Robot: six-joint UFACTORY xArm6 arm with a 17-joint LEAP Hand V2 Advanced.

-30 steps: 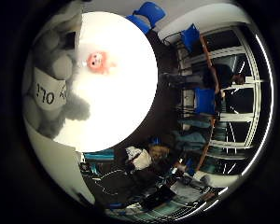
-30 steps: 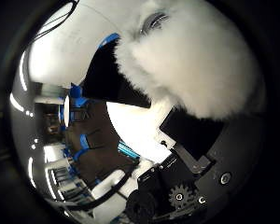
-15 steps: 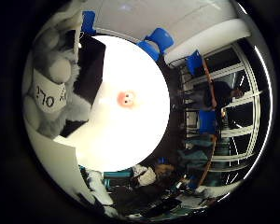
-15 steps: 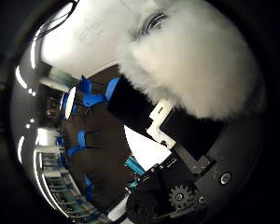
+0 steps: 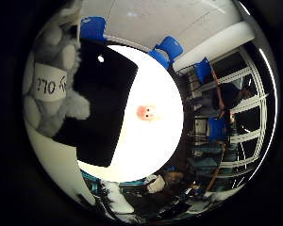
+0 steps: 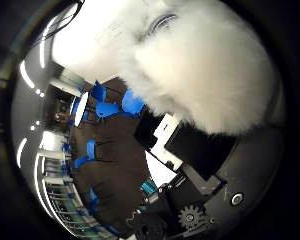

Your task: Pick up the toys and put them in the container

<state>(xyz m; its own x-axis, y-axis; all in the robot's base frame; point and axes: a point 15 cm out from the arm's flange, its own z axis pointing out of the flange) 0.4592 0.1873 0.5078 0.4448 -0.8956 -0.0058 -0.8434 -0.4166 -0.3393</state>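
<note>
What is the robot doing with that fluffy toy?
The robot hand has a fluffy white plush toy held right against its palm, up above the round white table. A black container sits on the table, and a small pink toy lies on the tabletop beside it, not picked up yet.

grey plush toy (image 5: 52, 101) (white tag), pink toy (image 5: 146, 113), black container (image 5: 101, 108)

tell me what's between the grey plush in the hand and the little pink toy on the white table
In the little finger side palm view, a black container lies between the grey plush toy and the pink toy on the white table.
</note>
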